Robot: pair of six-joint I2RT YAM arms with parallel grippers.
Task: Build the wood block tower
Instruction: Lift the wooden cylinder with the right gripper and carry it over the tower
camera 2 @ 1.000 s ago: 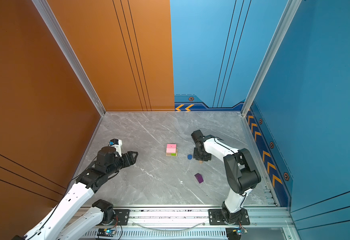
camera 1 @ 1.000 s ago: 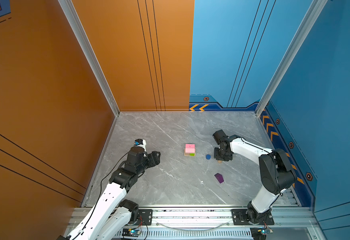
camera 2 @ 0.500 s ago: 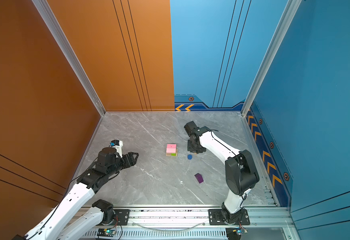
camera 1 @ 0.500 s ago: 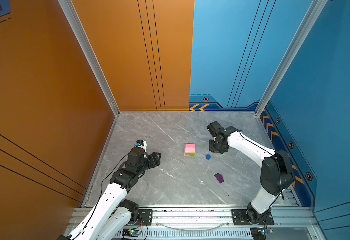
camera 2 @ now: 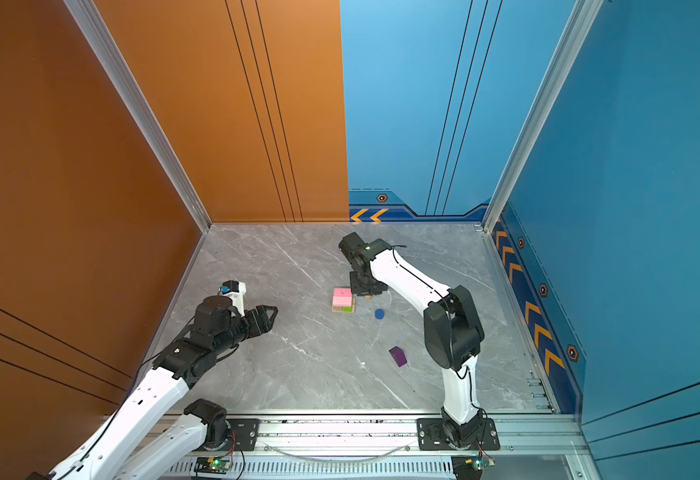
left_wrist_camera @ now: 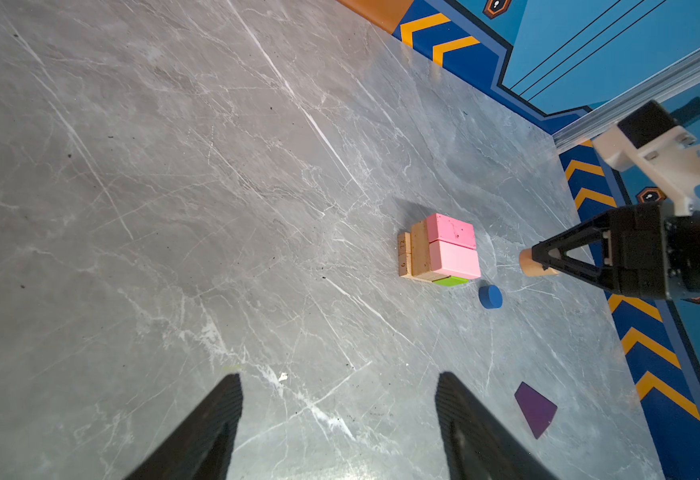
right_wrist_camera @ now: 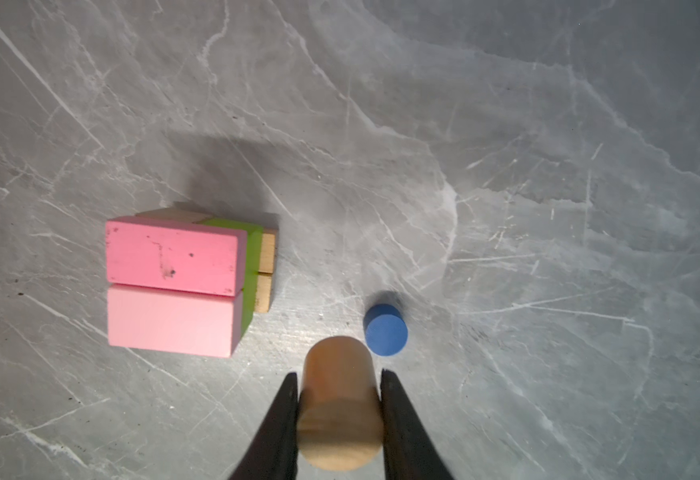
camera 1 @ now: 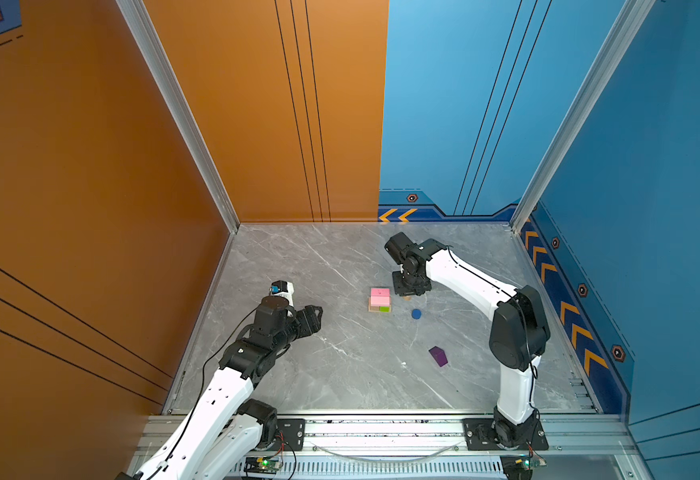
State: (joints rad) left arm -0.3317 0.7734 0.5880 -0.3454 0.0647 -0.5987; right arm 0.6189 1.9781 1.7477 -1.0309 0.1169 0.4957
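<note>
While your right gripper (right_wrist_camera: 338,374) clamps the tan cylinder (right_wrist_camera: 336,419), seemingly off-centre, and left gripper (left_wrist_camera: 338,376) hangs open, a tilted release could roll it off the pink slabs (right_wrist_camera: 171,286).

A grey marble tabletop (camera 1: 340,374) is lying between orange panels (camera 1: 257,104) rising at ten o'clock and blue panels (camera 1: 464,104) at two. Yellow chevrons (camera 1: 572,316) are lining three o'clock, and an aluminium rail (camera 1: 381,432) is running along six.
</note>
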